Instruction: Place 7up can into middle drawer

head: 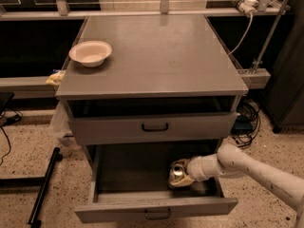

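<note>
The middle drawer (118, 212) is pulled wide open at the bottom of the grey cabinet. Its deep tray is dark inside. The 7up can (177, 169), silvery with a shiny top, is inside the tray at the right, low near the floor of the drawer. My gripper (182, 177) reaches in from the right on a white arm and is opening at the can. I cannot tell whether the can touches the drawer floor.
The taller-fronted drawer (199, 126) just above is slightly open. A cream bowl (90, 52) sits on the cabinet top (161, 51) at the left. A black pole (45, 186) lies on the floor at the left. Cables (244, 113) hang at the right.
</note>
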`<state>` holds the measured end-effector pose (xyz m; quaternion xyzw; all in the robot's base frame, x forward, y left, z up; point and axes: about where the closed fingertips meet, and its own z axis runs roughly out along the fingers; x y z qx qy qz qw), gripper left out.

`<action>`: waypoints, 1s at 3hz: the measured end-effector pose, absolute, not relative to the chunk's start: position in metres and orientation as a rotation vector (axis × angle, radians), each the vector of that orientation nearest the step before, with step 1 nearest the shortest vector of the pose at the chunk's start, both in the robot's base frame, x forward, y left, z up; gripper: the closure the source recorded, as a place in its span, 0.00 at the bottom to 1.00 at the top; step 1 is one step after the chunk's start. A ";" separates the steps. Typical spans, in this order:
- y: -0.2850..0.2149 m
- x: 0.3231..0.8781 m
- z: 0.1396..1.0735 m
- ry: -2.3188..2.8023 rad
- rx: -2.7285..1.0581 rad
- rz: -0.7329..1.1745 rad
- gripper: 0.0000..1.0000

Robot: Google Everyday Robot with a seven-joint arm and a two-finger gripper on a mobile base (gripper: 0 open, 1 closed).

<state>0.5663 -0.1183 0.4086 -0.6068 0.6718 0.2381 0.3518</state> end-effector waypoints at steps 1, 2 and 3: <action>-0.118 0.566 0.409 1.739 -1.570 0.616 0.11; -0.118 0.566 0.409 1.739 -1.570 0.617 0.00; -0.118 0.566 0.409 1.739 -1.570 0.617 0.00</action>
